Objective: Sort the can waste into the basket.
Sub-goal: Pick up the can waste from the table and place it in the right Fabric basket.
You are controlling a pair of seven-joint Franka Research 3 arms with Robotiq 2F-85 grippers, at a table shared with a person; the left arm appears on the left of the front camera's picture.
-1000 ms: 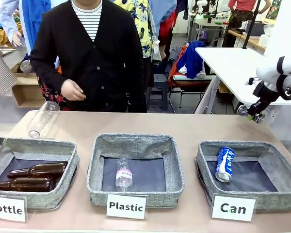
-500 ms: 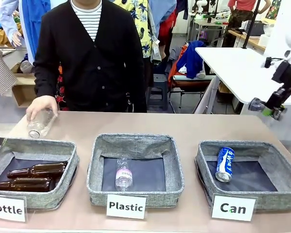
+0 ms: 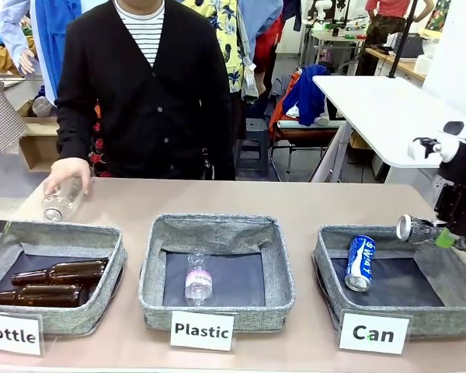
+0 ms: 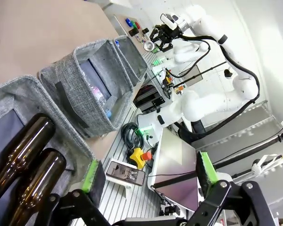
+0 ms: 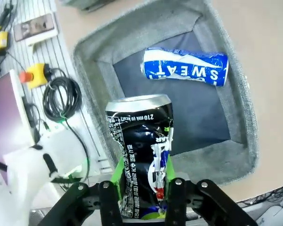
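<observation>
On the tan surface (image 3: 311,198), the grey "Can" basket (image 3: 326,260) already holds the blue can (image 3: 360,263). The right pincer (image 3: 450,237), clenched on the crushed dark can (image 5: 140,155), hangs over that basket; only the drop is left. The left pincer (image 4: 146,172) is released.

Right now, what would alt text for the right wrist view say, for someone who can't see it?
The right gripper holds a crushed dark can in its shut jaws, above the grey fabric basket. A blue can with white lettering already lies on its side on the basket's dark lining. Beside the basket are the tan table on one side and cables and a yellow box with a red button on the other.
</observation>
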